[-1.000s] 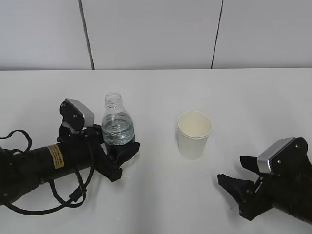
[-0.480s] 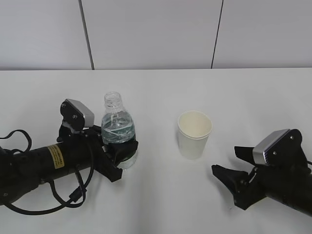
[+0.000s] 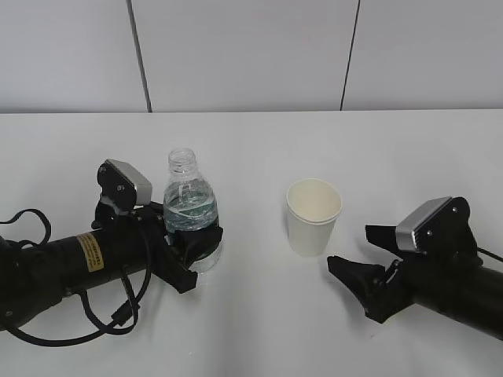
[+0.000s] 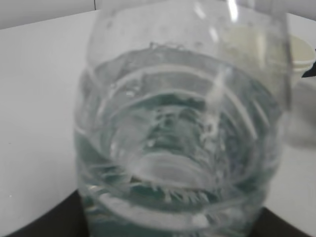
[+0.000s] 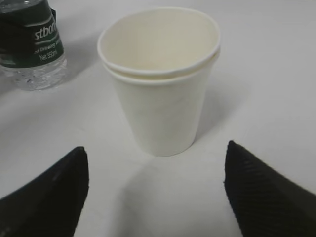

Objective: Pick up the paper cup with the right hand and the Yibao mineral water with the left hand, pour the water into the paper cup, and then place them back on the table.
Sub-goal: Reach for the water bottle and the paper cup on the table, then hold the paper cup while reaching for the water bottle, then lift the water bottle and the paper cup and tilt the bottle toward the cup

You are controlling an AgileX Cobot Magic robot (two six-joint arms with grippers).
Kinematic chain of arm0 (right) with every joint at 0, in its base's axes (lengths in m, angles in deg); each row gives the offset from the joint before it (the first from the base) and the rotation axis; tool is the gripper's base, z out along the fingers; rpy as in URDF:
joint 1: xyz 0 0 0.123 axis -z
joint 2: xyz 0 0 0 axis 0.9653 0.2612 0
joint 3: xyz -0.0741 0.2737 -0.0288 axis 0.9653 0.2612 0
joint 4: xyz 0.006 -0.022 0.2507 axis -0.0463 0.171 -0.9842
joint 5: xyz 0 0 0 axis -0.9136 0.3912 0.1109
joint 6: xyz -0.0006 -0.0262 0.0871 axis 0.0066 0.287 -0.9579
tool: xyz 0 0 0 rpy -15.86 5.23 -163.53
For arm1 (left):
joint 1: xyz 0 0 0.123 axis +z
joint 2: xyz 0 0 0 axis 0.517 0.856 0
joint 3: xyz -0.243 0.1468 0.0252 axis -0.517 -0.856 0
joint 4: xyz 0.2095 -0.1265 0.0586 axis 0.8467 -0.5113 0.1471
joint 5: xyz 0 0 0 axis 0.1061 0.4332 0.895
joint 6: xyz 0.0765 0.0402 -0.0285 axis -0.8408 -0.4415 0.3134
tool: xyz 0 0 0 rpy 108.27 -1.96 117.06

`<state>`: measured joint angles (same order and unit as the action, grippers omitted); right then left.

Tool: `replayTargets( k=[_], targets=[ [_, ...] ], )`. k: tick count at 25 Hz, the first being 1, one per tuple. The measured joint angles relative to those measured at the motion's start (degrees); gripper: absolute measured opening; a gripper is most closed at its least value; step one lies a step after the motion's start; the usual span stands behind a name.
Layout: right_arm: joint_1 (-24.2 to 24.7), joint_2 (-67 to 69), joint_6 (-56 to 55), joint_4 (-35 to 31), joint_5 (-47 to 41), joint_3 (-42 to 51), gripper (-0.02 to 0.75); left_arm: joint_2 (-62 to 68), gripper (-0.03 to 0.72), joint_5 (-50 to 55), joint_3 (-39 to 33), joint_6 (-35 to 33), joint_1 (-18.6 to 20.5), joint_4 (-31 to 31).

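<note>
The Yibao mineral water bottle (image 3: 189, 206) stands uncapped on the white table (image 3: 259, 141), left of centre. My left gripper (image 3: 192, 239), on the arm with the yellow label, is shut around its green label. The bottle fills the left wrist view (image 4: 177, 138), with black fingers (image 4: 34, 228) at the bottom corners. The white paper cup (image 3: 313, 220) stands upright and empty at the centre. My right gripper (image 3: 350, 247) is open just right of the cup, low over the table. In the right wrist view the cup (image 5: 160, 108) stands just beyond the spread gripper (image 5: 155, 149), untouched; the bottle (image 5: 34, 39) shows top left.
A grey panelled wall (image 3: 244, 55) runs behind the table's far edge. Black cables (image 3: 118, 314) loop from the left arm near the front left. The cup's rim (image 4: 302, 49) shows at the right edge of the left wrist view.
My right gripper has moved left and forward toward the cup, staying open. My left gripper's jaws closed in on the bottle, which stayed in place.
</note>
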<state>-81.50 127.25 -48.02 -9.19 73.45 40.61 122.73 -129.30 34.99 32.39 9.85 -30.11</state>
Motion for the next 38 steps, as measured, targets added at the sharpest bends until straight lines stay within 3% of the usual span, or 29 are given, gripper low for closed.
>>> replayTargets(
  k=[13,38],
  targets=[
    [0.0,8.0,-4.7,0.8,0.0,-9.0,0.671,0.0,0.354,0.0,0.0,0.0,0.0,0.0],
    [0.0,13.0,-5.5,10.7,-0.1,-19.5,0.671,0.0,0.353,-0.1,0.0,0.0,0.0,0.0]
  ],
)
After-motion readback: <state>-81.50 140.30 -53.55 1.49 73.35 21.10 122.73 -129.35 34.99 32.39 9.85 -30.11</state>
